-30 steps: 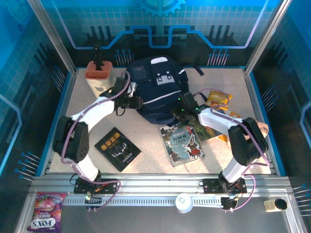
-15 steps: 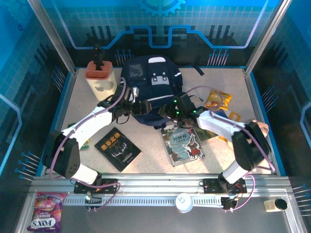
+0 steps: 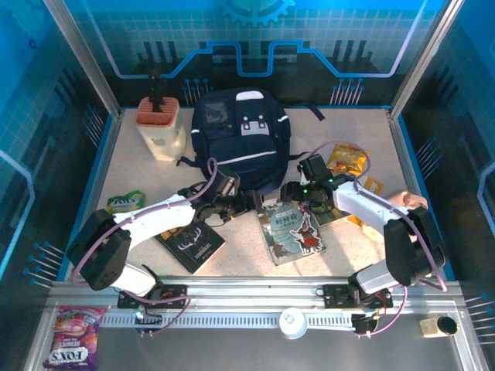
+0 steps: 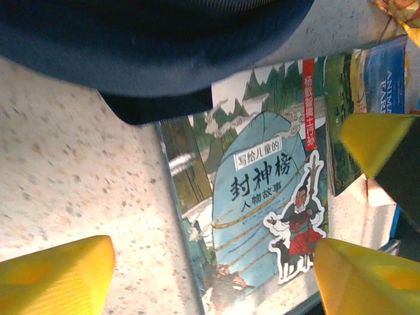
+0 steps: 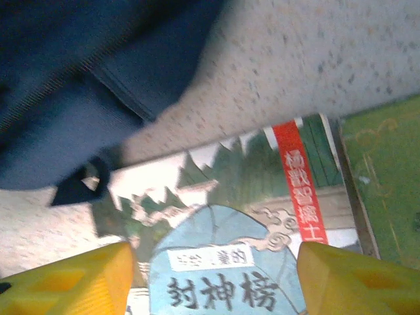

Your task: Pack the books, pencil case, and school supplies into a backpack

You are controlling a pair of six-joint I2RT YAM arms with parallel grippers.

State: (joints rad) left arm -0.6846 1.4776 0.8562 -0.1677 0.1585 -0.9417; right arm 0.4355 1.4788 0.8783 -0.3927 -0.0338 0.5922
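The navy backpack (image 3: 240, 139) lies at the back middle of the table, its lower edge in the left wrist view (image 4: 151, 46) and the right wrist view (image 5: 72, 79). In front of it lies the teal-grey book (image 3: 292, 230) with the red cartoon figure (image 4: 262, 190) (image 5: 230, 197). The blue-green book (image 3: 334, 212) is partly tucked under it. The black book (image 3: 189, 239) lies to the left. My left gripper (image 3: 247, 202) (image 4: 210, 279) and right gripper (image 3: 298, 193) (image 5: 213, 282) hover open over the teal-grey book's far end, holding nothing. The pencil case is at the right edge of the table, partly behind my right arm.
A beige holder (image 3: 160, 127) stands at the back left. A green snack packet (image 3: 126, 202) lies at the left, and a yellow-orange one (image 3: 346, 161) sits right of the backpack. The right gripper's yellow finger (image 4: 377, 141) shows close by in the left wrist view.
Both grippers have let go of the backpack and drawn back toward the near side, over the teal-grey book. The backpack has settled further back.
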